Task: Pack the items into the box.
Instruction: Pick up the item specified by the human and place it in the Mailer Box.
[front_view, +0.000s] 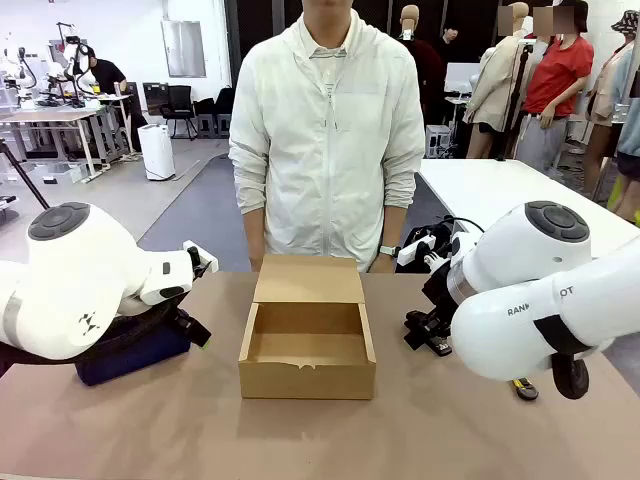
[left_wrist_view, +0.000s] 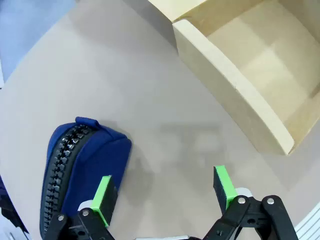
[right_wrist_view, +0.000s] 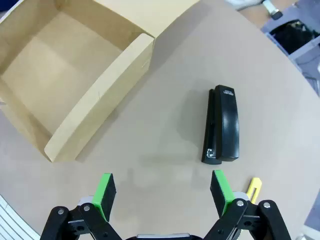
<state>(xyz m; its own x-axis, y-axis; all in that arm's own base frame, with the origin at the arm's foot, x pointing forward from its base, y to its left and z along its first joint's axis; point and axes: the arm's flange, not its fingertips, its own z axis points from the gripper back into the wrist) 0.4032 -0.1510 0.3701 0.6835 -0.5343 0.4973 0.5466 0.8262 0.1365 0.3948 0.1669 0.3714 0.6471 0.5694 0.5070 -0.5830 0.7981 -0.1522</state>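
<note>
Bright workshop: grey floor (front_view: 200, 210), white table (front_view: 500, 190) behind, black chairs (front_view: 180, 100), perhaps a wall panel (front_view: 185, 48).

Front camera faces across tabletop (front_view: 150, 430) toward the person (front_view: 325, 130), both wrist cameras look down close, all sharing the box (front_view: 306, 380)

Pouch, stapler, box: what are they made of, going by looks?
Pouch: woven fabric, probably nylon or polyester, matte navy; soft rounded shape, with chunky black zipper teeth, likely plastic.
Stapler: smooth black shell with a slight sheen, looks like plastic, possibly over metal; can't confirm.
Box: plain brown cardboard, matte and uncoated; folded walls, a flap lid and raw cut edges.
</note>
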